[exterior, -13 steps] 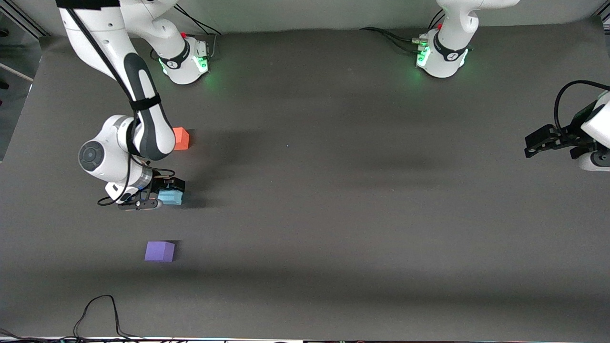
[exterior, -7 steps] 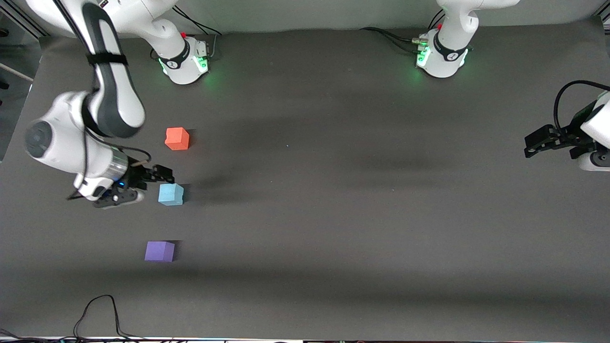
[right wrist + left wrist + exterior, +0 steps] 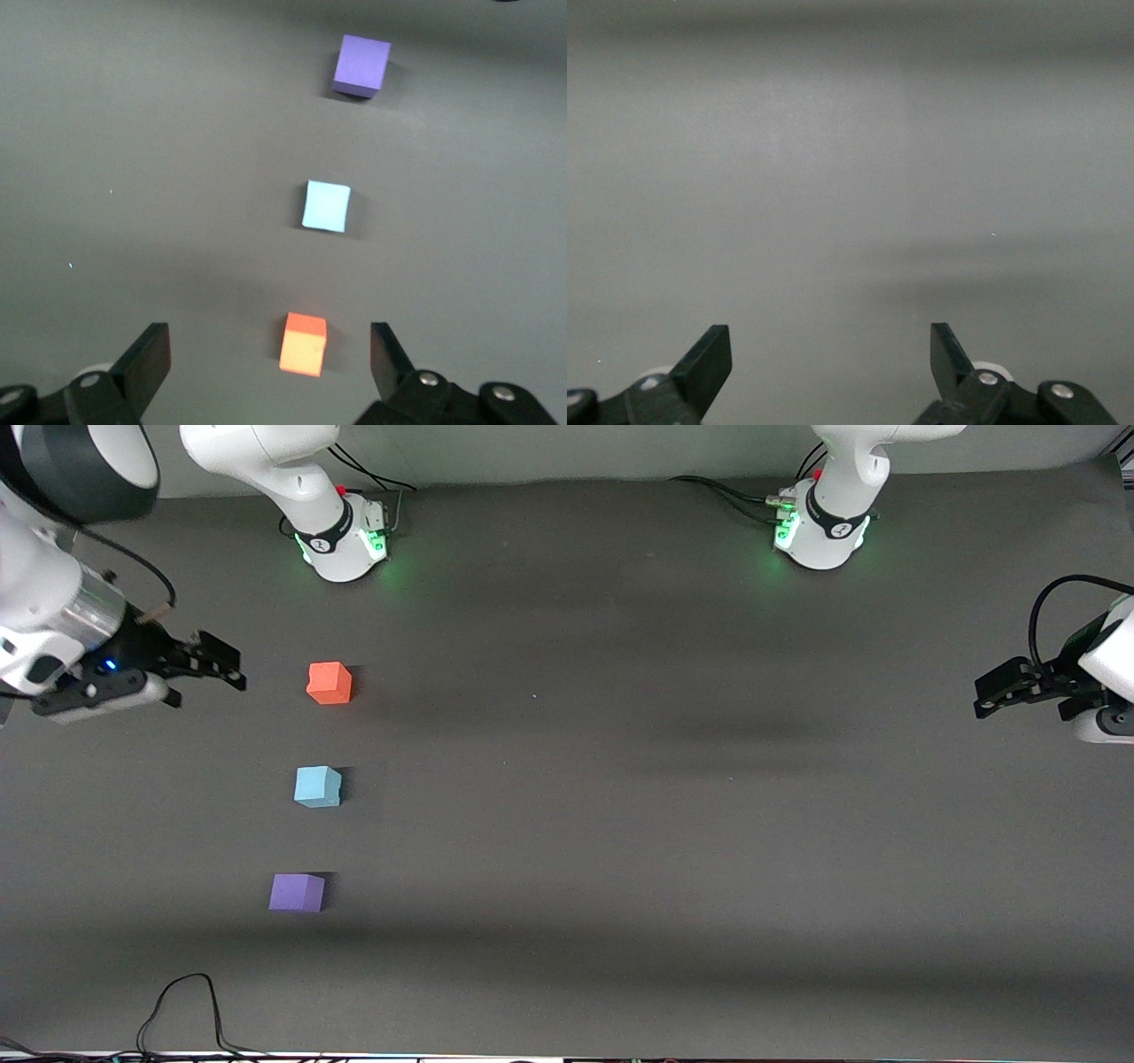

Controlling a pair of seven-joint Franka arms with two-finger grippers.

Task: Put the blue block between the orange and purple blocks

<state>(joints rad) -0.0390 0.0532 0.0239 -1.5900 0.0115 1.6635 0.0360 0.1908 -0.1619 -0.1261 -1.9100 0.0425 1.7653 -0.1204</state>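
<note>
The three cubes lie in a row on the dark mat near the right arm's end. The orange block [image 3: 330, 683] is farthest from the front camera, the blue block [image 3: 317, 786] is in the middle, and the purple block [image 3: 297, 892] is nearest. My right gripper [image 3: 210, 682] is open and empty, raised over the mat beside the orange block. The right wrist view shows its open gripper [image 3: 270, 354] with the orange block [image 3: 303, 343], the blue block [image 3: 326, 205] and the purple block [image 3: 361, 65] in line. My left gripper [image 3: 982, 697] waits open and empty at the left arm's end.
The left wrist view shows its open gripper [image 3: 831, 354] over bare grey mat [image 3: 850, 177]. The two arm bases [image 3: 341, 540] [image 3: 819, 536] stand at the table's back edge. A black cable [image 3: 182, 1001] loops on the mat near the front edge.
My right gripper has let go of the blue block, risen and drawn away toward the right arm's end of the table. The blue block stays between orange and purple. The left arm has not moved.
</note>
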